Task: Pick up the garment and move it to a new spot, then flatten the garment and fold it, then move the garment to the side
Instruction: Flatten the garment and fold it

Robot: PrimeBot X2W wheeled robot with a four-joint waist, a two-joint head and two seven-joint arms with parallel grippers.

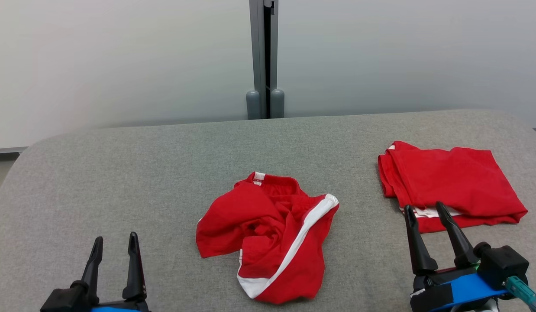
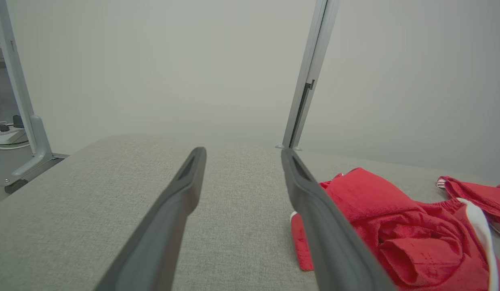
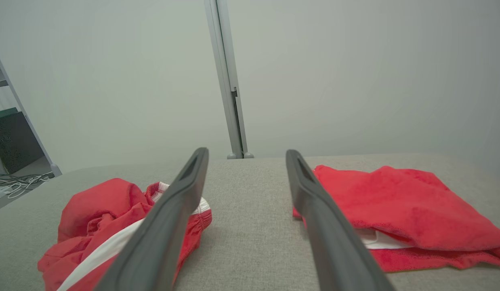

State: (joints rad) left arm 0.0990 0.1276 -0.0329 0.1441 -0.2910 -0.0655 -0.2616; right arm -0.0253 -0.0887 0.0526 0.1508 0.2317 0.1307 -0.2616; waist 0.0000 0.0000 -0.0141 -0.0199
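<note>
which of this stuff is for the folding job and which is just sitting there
For the job: crumpled red shorts mid-table; left pincer and right pincer, both open and empty.
Just lying about: folded red garment at the right, already folded; grey post behind the padded table.

The crumpled red fabric garment in the near middle is bright red. It has a broad white stripe along one side and white edging at its waistband and hem. The folded red cloth garment at the far right is the same red, plain on top, with a sliver of white at its near edge. The padded fabric table is a mottled light grey weave. The left gripper and right gripper have matte black fingers and are blue at their bases. The small plug on the right one is teal. The far wall panels are pale grey-white, split by a darker grey metal post.
</note>
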